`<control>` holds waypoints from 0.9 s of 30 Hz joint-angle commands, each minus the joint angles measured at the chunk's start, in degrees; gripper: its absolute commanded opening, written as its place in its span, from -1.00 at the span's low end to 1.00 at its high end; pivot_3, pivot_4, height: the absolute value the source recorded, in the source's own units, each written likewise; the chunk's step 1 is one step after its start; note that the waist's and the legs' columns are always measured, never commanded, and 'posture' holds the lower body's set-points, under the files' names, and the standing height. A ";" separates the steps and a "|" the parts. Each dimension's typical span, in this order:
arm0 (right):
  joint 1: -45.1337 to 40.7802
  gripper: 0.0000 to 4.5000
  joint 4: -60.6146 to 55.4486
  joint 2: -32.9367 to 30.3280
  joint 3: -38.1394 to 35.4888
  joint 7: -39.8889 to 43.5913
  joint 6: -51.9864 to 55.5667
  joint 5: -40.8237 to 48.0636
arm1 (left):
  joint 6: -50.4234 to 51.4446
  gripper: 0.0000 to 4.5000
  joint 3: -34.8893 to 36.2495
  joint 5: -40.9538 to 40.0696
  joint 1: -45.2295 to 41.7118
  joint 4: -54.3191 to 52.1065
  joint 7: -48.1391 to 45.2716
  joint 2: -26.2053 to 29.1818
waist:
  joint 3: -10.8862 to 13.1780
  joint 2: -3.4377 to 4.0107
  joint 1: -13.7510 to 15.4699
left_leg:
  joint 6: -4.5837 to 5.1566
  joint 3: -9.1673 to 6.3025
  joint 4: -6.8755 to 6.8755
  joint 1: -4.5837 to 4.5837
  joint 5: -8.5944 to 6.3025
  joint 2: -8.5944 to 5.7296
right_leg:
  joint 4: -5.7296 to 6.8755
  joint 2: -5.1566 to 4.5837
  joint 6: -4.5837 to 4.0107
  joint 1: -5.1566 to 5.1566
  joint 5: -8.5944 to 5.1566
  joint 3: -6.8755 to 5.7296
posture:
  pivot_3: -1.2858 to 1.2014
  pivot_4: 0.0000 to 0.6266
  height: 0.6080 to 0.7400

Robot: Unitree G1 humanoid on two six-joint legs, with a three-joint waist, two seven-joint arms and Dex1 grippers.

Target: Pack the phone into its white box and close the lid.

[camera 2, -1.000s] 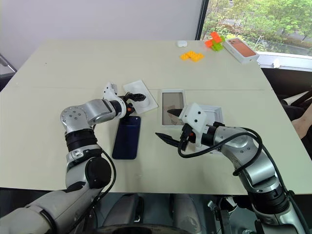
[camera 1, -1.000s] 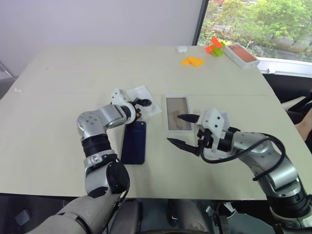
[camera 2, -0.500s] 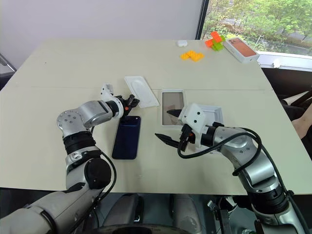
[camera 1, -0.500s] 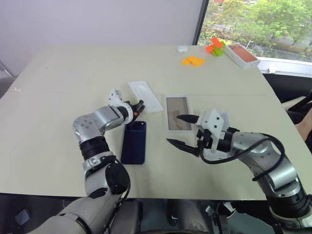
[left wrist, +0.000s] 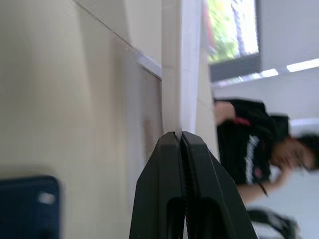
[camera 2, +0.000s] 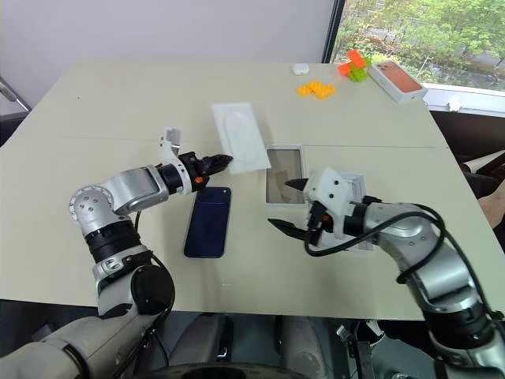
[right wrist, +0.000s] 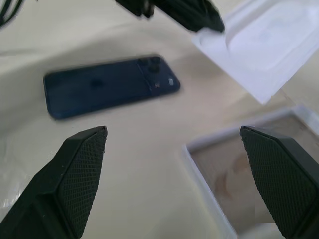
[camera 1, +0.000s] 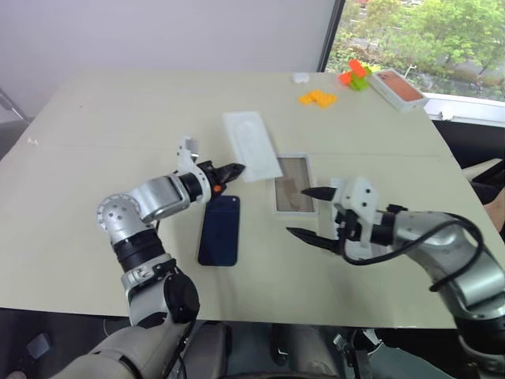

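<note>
Left eye view: left gripper pinched shut on corner of thin white card with oval recess, card lifted clear of beige table (edge-on in left wrist view). Flat dark navy-blue phone lies back-up at 6 o'clock of that gripper. Shallow white box with brownish floor at 2 o'clock of phone. Right gripper spread wide, empty, at 5 o'clock of box. White lid partly behind right gripper.

Left tool pinched shut and raised, right tool spread wide, hovering
</note>
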 commanded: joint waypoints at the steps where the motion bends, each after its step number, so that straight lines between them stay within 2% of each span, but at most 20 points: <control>1: 1.39 1.00 -0.80 -2.41 -4.10 1.97 -0.78 1.10 | 2.41 -0.98 -7.79 0.21 -1.80 0.71 -0.69 -0.64 | 0.01 -0.02 -0.33 | 0.02 0.03 0.00 0.00 -0.01 -0.01 | -0.01 0.00 0.01 0.00 0.00 0.02 | 0.03 -0.52 1.00; 3: 1.66 1.00 0.53 -2.75 -5.31 1.55 -1.09 0.50 | 2.41 -0.98 -11.69 0.93 -2.76 2.29 -1.81 -1.17 | 0.01 -0.02 -0.44 | 0.02 0.07 0.00 0.04 -0.01 0.00 | 0.00 0.02 0.01 0.00 0.01 0.05 | 0.03 -0.52 1.00; 5: 1.89 1.00 1.06 -2.90 -5.83 1.47 -1.49 -0.05 | 2.37 -0.98 -12.20 2.20 -4.07 4.42 -1.92 -2.28 | 0.02 -0.02 -0.36 | -0.01 0.06 0.00 0.05 0.01 0.02 | 0.02 0.07 0.01 0.00 0.01 0.05 | 0.03 -0.52 1.00; 11: 2.84 1.00 0.06 -2.53 -6.45 0.61 -1.59 -0.04 | -1.11 -0.98 -9.44 7.79 -7.37 12.12 2.08 -4.78 | 0.02 -0.02 -0.39 | -0.08 0.04 -0.01 0.08 0.06 0.04 | 0.05 0.14 0.02 0.01 0.01 0.04 | 0.03 -0.52 1.00; 20: 3.32 1.00 1.46 -2.25 -7.10 -0.53 -2.39 -0.59 | 0.09 -0.98 -0.80 5.26 -8.39 8.96 5.14 -6.30 | 0.02 -0.03 -0.28 | -0.14 0.03 -0.01 0.04 0.10 0.04 | 0.02 0.09 0.05 -0.01 0.02 0.05 | 0.03 -0.52 1.00; 27: 2.26 1.00 3.23 -2.00 -6.64 -0.83 -2.88 -1.13 | 0.39 -0.98 -0.75 8.06 -9.21 10.03 5.34 -6.01 | 0.02 -0.03 -0.27 | -0.17 0.04 0.00 0.05 0.11 0.03 | 0.02 0.09 0.09 0.00 0.04 0.04 | 0.03 -0.52 1.00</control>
